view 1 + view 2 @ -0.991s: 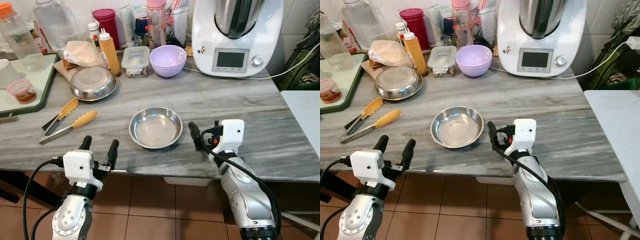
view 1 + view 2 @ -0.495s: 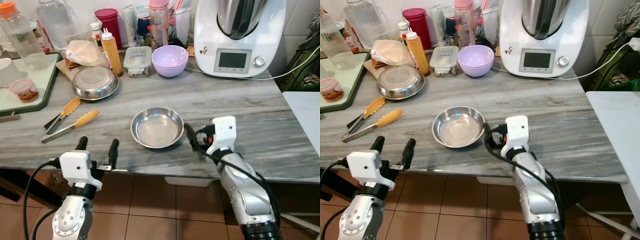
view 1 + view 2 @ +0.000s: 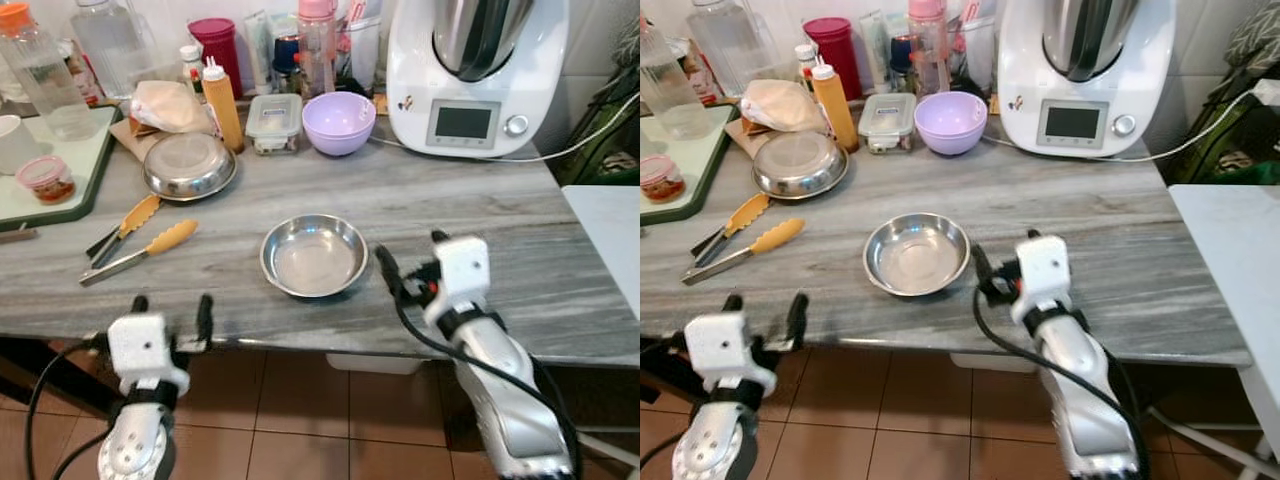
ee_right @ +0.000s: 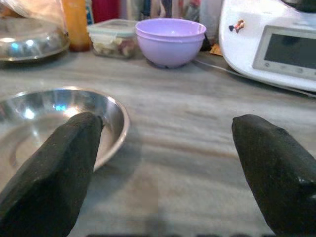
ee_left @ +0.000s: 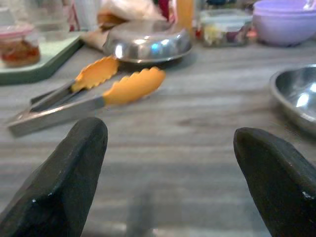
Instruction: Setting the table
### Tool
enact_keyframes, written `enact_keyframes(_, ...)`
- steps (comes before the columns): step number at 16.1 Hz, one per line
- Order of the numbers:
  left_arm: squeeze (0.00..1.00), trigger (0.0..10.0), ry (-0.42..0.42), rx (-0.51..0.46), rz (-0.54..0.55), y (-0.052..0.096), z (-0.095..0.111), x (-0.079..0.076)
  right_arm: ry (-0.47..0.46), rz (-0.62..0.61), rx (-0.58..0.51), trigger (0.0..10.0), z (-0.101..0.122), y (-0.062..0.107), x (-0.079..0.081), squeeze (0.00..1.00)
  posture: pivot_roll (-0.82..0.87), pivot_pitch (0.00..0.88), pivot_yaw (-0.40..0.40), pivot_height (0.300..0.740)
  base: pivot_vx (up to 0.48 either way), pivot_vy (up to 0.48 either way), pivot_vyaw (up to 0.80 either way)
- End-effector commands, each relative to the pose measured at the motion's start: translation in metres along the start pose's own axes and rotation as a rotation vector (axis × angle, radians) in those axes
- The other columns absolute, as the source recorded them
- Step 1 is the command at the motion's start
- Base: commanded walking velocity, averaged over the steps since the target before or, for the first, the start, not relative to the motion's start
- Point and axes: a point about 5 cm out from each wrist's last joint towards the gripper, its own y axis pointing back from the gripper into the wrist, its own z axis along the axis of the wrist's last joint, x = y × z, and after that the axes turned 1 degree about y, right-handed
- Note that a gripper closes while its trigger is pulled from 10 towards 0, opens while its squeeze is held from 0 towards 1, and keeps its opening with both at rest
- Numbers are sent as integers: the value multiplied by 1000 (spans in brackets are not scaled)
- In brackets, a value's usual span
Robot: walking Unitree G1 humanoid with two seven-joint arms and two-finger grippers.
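The right hand (image 3: 410,262) has been drawn back a little from the rim of the steel bowl (image 3: 313,255), which it nearly touched half a second ago, and the left hand (image 3: 170,312) has been lowered toward the near edge of the grey marbled surface (image 3: 520,215). Both hands are held with fingers spread apart, gripping nothing. The steel bowl is seen upright at the middle of the surface, just left of the right hand. Yellow-tipped tongs (image 3: 135,240) are laid to its left, beyond the left hand. A lilac bowl (image 3: 338,121) and a white kitchen machine (image 3: 470,70) are set at the far side.
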Motion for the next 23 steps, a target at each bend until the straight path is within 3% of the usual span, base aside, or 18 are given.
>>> enact_keyframes(1, 1000, 10000, -14, 22, 23, 3, -4, 4, 13, -4, -36, 10000, 5, 6, -3, 0, -64, 96, 39, 740, 0, 0, 0)
enact_keyframes(3, 988, 10000, -20, 40, 31, 3, -7, 5, 46, 0, -29, 10000, 1, 13, -6, 0, -69, 99, 40, 740, 0, 0, 0)
enact_keyframes(4, 0, 10000, -15, 47, 20, 4, -8, 4, 49, -3, -32, 10000, 0, 14, -7, 0, -73, 100, 43, 740, 0, 0, 0)
enact_keyframes(10, 0, 10000, -4, 57, -14, 4, -9, 0, 46, 2, -40, 10000, 1, 8, -3, 0, -71, 101, 43, 740, 0, 0, -623)
enact_keyframes(23, 0, 10000, -10, 88, -32, 3, -11, -2, 66, 2, -57, 10000, 1, 1, 2, 0, -65, 103, 47, 740, -20, 0, 0)
